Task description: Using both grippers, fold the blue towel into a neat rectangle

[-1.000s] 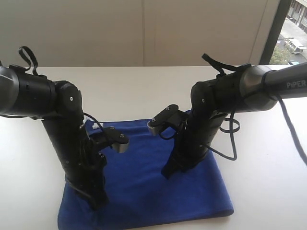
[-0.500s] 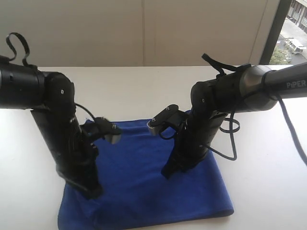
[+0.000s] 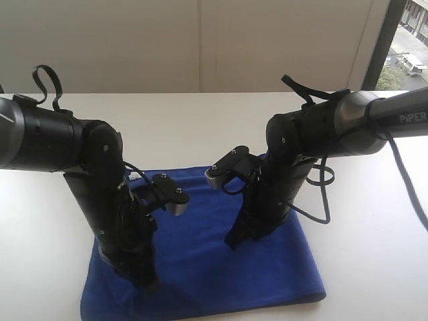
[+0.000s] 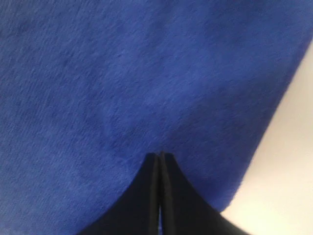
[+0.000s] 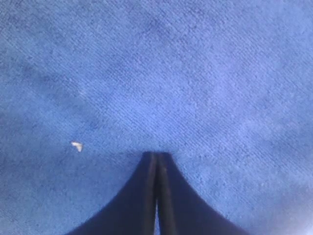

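Now look at your left gripper point(image 4: 160, 156): its two black fingers are pressed together with no gap between them, and the tips rest on the blue towel point(image 3: 200, 267). The left wrist view shows no fold of cloth raised between them, so you cannot tell whether any fibre is pinched. Beside the tips the towel's edge gives way to the white table point(image 3: 374, 200).

Your right gripper point(image 5: 156, 154) is the same, fingers closed flat against each other and tips down on the cloth. A small white speck point(image 5: 77, 145) sits on the towel near those tips.

In the exterior view the towel lies flat on the table toward 6 o'clock, spread as a broad sheet. On it, your left gripper touches down toward 7 o'clock, near the edge of the cloth. Your right gripper stands near the middle, slightly toward 5 o'clock. Both arms come down steeply and stand well apart from each other.
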Tool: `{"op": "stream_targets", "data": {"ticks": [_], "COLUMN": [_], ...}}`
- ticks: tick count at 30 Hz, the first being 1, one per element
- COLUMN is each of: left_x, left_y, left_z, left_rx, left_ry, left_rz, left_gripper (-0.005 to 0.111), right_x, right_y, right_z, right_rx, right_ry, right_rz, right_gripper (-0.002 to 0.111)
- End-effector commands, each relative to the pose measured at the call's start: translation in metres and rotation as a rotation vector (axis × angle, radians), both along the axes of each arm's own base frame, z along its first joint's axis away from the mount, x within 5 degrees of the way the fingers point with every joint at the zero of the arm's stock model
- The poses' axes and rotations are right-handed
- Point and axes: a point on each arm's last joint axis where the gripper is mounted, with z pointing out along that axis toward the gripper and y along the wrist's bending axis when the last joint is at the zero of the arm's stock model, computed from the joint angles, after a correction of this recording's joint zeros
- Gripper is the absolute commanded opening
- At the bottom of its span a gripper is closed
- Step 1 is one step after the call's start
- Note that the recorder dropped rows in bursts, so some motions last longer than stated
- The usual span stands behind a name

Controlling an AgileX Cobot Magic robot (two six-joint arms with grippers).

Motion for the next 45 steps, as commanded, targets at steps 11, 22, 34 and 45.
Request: {"op": "stream_targets", "data": {"ticks": [11,22,34,45], "left_x": [-0.017,-0.018,-0.022,-0.029], "left_y": [0.025,0.045,0.002,0.025], "left_z": [-0.007,0.006,0.014,-0.007], "left_rx": [0.252,0.395,-0.039,0.215], "left_ry": [0.145,0.043,-0.033,0.025], "left_rz": [-0.02,0.053,0.062,0.046], "left_gripper": [0.0,0.0,0.0,0.0], "right_x": [0.001,0.001,0.002,0.001], "right_y": [-0.003,-0.003,-0.003,-0.003], "right_z": [-0.008,-0.008,-0.008,-0.008], "right_rx": [-0.01,-0.01,-0.009,-0.011], "right_ry": [0.009,0.009,0.007,0.013], "right_rz": [-0.005,-0.005,-0.005,-0.005], "right_gripper": [0.0,0.0,0.0,0.0]}}
